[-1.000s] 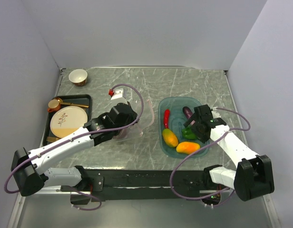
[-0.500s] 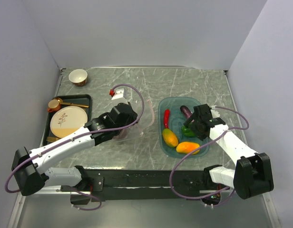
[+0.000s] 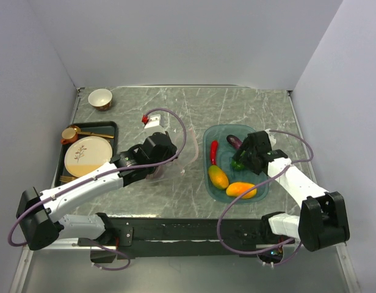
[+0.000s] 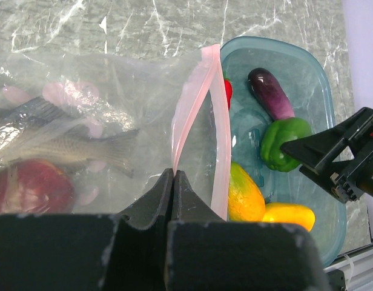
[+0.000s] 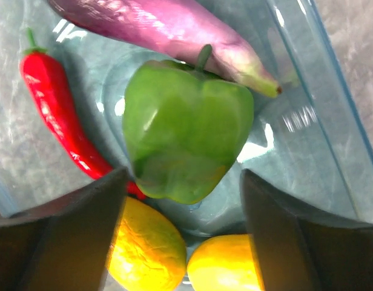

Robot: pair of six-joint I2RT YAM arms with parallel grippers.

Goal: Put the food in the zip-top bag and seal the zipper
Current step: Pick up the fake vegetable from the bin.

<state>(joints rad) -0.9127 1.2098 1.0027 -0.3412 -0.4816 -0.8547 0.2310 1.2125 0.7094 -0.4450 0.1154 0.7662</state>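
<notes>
Update on the bagging run: in the last second the right gripper (image 5: 183, 176) has slid toward 11 o'clock across the teal tray (image 5: 320, 109) and parked over the green pepper (image 5: 186, 130). Its jaws have been narrowing too. Right now they're apart, one on each side of the pepper with a bit of gap showing, so nothing's picked up yet.

The left gripper (image 4: 173, 182) hasn't budged. Its jaws are clamped on the zipper (image 4: 195, 97), holding the zip-top bag (image 4: 114, 97) on the bench (image 3: 176, 104) with its mouth gaping toward the tray at 3 o'clock. There's a dark red apple (image 4: 29, 188) inside the bag.

From the pepper, in the top view, the eggplant (image 5: 162, 27) sits at 12, the chili (image 5: 59, 115) around 10, and the mangoes (image 5: 144, 248) around 6 to 7.

My read: pepper's next, and there's plenty left before sealing. It's crowded in that tray, so the squeeze could nudge the chili.
</notes>
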